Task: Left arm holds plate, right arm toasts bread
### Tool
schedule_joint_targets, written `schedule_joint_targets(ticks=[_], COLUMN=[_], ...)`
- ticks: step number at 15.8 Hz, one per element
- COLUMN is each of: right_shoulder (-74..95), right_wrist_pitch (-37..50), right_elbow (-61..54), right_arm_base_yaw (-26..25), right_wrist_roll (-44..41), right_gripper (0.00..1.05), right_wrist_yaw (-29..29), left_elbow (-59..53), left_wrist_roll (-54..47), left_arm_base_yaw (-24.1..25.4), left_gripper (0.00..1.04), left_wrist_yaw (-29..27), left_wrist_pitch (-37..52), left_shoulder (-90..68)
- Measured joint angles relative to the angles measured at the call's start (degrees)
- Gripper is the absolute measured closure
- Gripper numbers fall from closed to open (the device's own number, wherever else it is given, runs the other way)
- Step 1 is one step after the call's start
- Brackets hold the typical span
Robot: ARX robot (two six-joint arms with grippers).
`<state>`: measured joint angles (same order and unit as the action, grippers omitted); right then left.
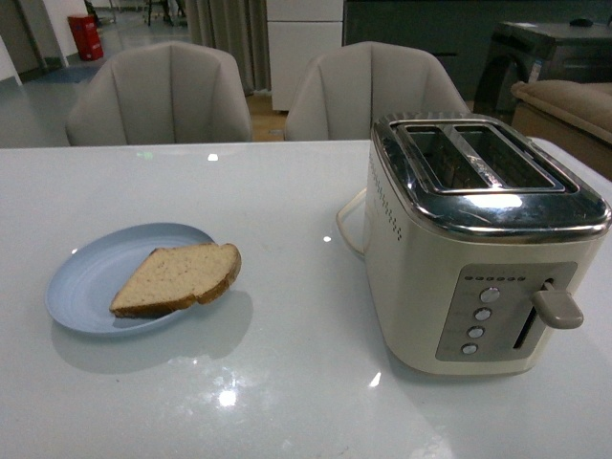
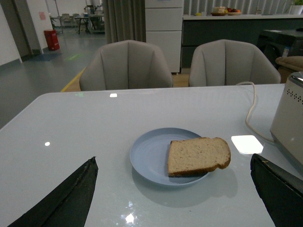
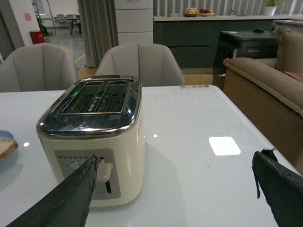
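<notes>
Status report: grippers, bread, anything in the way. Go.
Left gripper open, empty, short of the plate. Right gripper open, empty, facing the toaster. Bread lies on the plate, overhanging its rim. Toaster slots empty; nothing between plate and toaster.

No legible text or brand anywhere (toaster (image 1: 413, 273) panel marks too small to read)

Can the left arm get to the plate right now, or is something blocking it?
Probably yes: the left gripper is open and faces the plate across bare table, with only the bread resting on it.
</notes>
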<state>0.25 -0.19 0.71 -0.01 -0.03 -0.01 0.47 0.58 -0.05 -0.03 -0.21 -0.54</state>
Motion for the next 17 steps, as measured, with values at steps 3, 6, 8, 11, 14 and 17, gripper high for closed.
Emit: schedule_joint_targets(ticks=[3,6,8,11,14,17], right_shoulder=[0.0,0.0,0.0,0.0,0.0,0.0], right_wrist_pitch=[0.0,0.0,0.0,0.0,0.07,0.0], right_elbow=[0.0,0.0,0.0,0.0,0.0,0.0], right_arm_base_yaw=[0.0,0.0,0.0,0.0,0.0,0.0], right_wrist_roll=[0.0,0.0,0.0,0.0,0.0,0.0], right_gripper=[0.06,0.06,0.06,0.06,0.06,0.06], right_wrist_yaw=[0.0,0.0,0.0,0.0,-0.02,0.02], left_elbow=[0.0,0.0,0.0,0.04,8.04,11.1], left_wrist_roll=[0.0,0.0,0.0,0.0,3.65,4.39], left_arm_base_yaw=[0.0,0.0,0.0,-0.02,-2.29,1.46], left_gripper=[0.07,0.07,0.07,0.07,0.07,0.07], left_wrist_yaw=[0.0,0.0,0.0,-0.11,-8.81,-5.55], left_wrist_pitch=[0.0,0.0,0.0,-0.26,-15.17,-10.03], left_shoulder=[0.0,0.02,0.02,-0.02,-10.05,-11.56])
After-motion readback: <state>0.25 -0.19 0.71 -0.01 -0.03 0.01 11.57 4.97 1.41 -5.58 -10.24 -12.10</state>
